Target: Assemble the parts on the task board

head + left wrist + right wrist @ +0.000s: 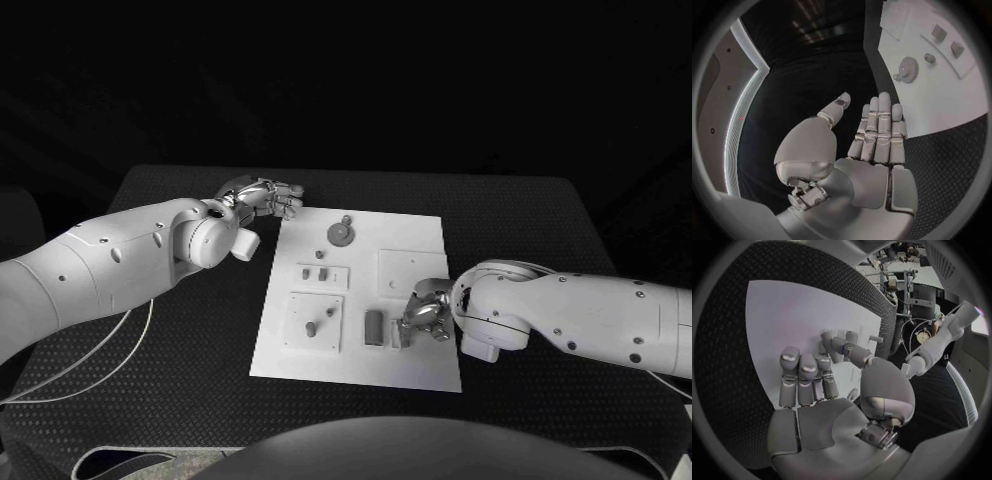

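Note:
The white task board (pixel 411 235) lies in the middle of the black table. On it are a grey gear (pixel 340 234), small pegs (pixel 320 272) and a grey block (pixel 375 327). My left hand (pixel 263 197) hovers off the board's far left corner, fingers straight and thumb apart, holding nothing. The left wrist view shows this hand (pixel 873 135) beside the board (pixel 942 105), with the gear (pixel 909 65) beyond the fingertips. My right hand (pixel 426 310) is low over the board's near right part, next to the block. Its fingers (pixel 807 377) are curled over the board (pixel 792 310), and its thumb lies by upright grey parts (pixel 848 336).
Two more pegs (pixel 320 320) stand in a raised square at the board's near left. A raised blank square (pixel 408 268) sits right of centre. A white cable (pixel 87 370) runs from my left arm over the table's left side. Black table (pixel 188 350) surrounds the board.

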Motion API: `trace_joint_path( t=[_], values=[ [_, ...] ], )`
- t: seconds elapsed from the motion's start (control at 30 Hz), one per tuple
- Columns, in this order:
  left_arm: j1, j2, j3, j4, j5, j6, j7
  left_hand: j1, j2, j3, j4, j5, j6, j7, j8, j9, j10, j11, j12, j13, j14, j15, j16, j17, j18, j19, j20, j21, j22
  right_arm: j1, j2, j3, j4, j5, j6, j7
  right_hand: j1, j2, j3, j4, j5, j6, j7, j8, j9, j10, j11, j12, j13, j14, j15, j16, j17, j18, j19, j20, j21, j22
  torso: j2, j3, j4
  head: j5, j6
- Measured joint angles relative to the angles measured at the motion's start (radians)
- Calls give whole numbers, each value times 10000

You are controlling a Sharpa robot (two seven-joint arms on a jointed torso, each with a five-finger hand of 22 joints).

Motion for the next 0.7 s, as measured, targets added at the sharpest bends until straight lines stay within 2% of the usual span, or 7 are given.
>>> trace_joint_path(
  t=[0.1, 0.27, 0.4, 0.7],
  values=[
    [0, -3, 0, 2, -4, 3, -2, 0, 0, 0, 0, 0, 0, 0, 0, 0, 0, 0, 0, 0, 0, 0, 0, 0, 0, 0, 0, 0, -1, -28, 21, 0, -29, 17, 32, -16, -127, 47, -125, 98, -132, 15, 14, 1, 2, -20, -20, -2, 54, -42, -18, -34, 39, 1, -33, 33, 0, 0, 0, -3, 0, 16, 0],
    [0, -3, 0, 5, -14, 10, -4, 0, 0, 0, 0, 0, 0, 0, 0, 0, 0, 0, 0, 0, 0, 0, 0, 0, 0, 0, 0, 0, 4, -51, 69, 0, -89, 27, 19, -18, -445, -97, -275, 257, -676, 31, 7, 294, 25, -20, -20, -62, 128, -52, -25, -57, 96, 1, -33, 33, 0, -25, 1, -2, 0, 27, 0],
    [0, -3, 0, 5, -20, 14, -5, 0, 0, 0, 0, 0, 0, 0, 0, 1, 0, 0, 0, 0, 0, 0, 0, -1, 0, 0, 0, 0, 8, -70, 106, 0, -136, 25, -7, -17, -570, -291, -256, 540, -1362, 44, 5, 276, -31, -16, -18, -108, 192, -52, -25, -88, 153, 0, -32, 33, 0, -48, 1, 0, -1, 48, 0],
    [0, -5, 0, 3, -33, 23, -10, 0, 0, 0, 0, 0, 0, 0, 0, 1, 0, 0, 0, 0, 0, 0, 0, 9, 0, 0, 0, 0, 7, -102, 162, 2, -224, 21, -21, 9, -767, -511, -257, 842, -2156, 69, -1, 284, -79, -13, -18, -148, 251, -51, -24, -136, 207, 1, -72, -3, 0, -82, 1, 0, -5, 80, 0]
  ],
)
